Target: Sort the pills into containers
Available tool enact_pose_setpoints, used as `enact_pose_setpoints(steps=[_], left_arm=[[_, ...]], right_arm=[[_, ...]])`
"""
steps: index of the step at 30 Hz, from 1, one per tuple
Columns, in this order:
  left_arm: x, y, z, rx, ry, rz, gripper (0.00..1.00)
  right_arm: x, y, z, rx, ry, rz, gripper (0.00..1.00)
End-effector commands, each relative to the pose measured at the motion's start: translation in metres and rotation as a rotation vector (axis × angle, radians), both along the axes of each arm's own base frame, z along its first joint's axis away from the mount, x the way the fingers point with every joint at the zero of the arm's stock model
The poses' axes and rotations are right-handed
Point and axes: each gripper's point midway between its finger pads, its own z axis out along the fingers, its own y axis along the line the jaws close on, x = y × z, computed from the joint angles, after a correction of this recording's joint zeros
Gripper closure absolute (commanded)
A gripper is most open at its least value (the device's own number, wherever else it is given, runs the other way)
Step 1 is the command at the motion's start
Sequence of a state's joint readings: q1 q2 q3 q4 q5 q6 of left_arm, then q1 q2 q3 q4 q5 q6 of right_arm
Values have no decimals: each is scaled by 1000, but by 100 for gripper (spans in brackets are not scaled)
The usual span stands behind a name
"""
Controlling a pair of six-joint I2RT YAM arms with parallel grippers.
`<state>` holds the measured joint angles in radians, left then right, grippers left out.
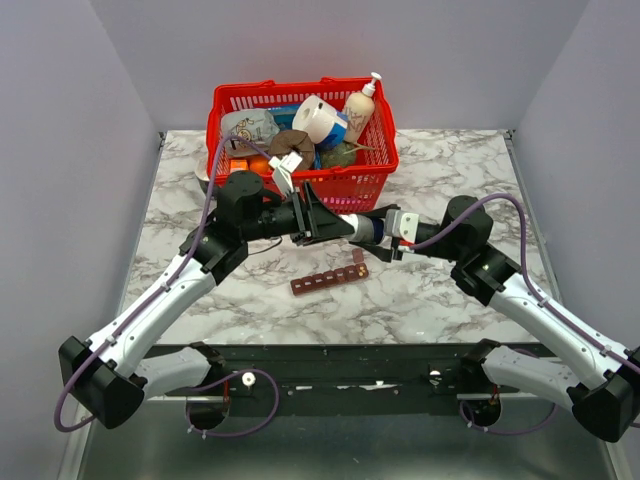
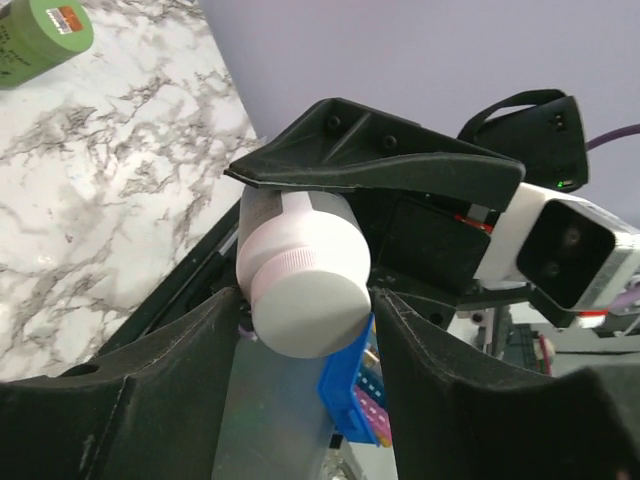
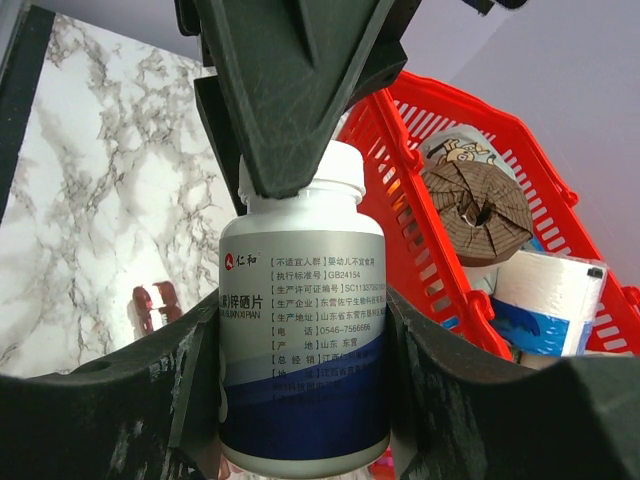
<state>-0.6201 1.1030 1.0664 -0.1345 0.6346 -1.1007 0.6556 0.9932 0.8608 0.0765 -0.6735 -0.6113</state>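
A white pill bottle (image 3: pixel 303 330) with a blue-and-grey label hangs in the air over the table's middle. My right gripper (image 3: pixel 303 390) is shut on its body. The bottle's white cap (image 2: pixel 305 290) sits between the fingers of my left gripper (image 2: pixel 305 320), which are closing on both of its sides. From above, the left gripper (image 1: pixel 335 225) and the right gripper (image 1: pixel 385 238) meet at the bottle (image 1: pixel 362 228). The containers (image 1: pixel 330 277), a dark-red strip of small compartments, lie on the marble just below them. No pills show.
A red mesh basket (image 1: pixel 300 100) stands at the back, holding a tape roll (image 1: pixel 318 118), a lotion bottle (image 1: pixel 362 105) and other items. Its wall (image 3: pixel 420 200) is close behind the bottle. A green bottle (image 2: pixel 40 40) lies on the marble.
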Motion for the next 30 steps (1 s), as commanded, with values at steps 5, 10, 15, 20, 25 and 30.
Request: enact_pose_setpoints(steps=[5,10,15,20,25,30], left_arm=[[0,-5,-11,103,-68,-28,67],[-8,-4,-14,145,-208,-123,76],[-25,-2,-8,128,-445,-263,73],[-54,-1,9,1,-639,-425,70],[-63,-1,12,-10,-765,-543,64],[-57,-3,10,30,-783,-573,40]], right_arm=[[-6,3,-2,7,16,17,99],[-24,8,-5,30,171,90,99],[-52,15,-6,58,410,197,99],[-76,18,14,129,582,306,99],[-98,18,26,142,739,419,100],[-105,17,21,133,821,444,99]])
